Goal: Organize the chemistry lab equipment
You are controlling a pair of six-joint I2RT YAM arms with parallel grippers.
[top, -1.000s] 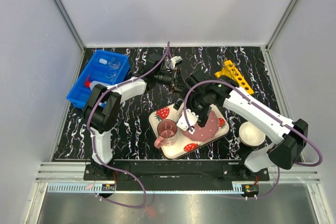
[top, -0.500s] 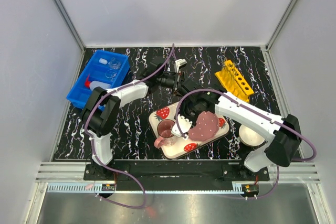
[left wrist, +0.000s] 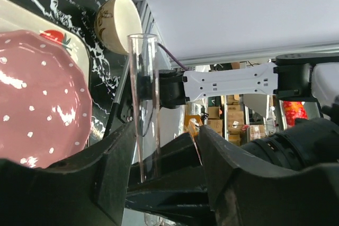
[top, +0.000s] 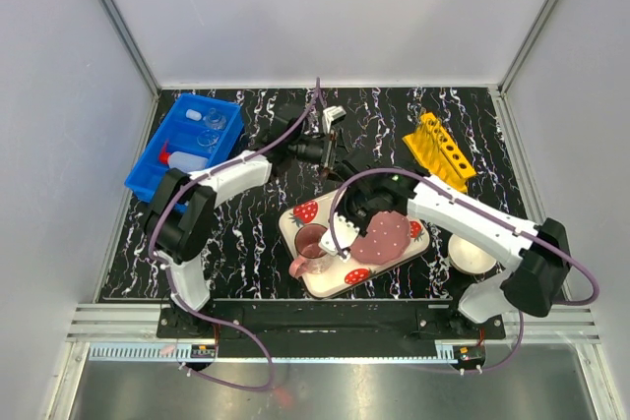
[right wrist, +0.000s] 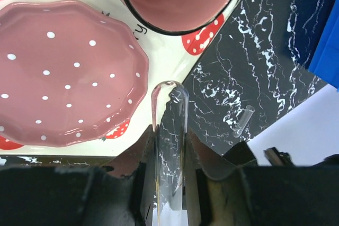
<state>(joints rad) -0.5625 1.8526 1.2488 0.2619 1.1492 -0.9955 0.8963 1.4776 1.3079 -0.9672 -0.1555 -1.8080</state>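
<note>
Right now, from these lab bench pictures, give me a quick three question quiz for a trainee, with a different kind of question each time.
1. True or false: the right gripper is shut on a glass test tube.
2. Short answer: what container holds the white squeeze bottle?
3. Pick one: seen from the arm bases, the yellow holed rack sits A) far right, B) near left, C) dead centre.

Key: 1 true; 2 the blue bin; 3 A.
</note>
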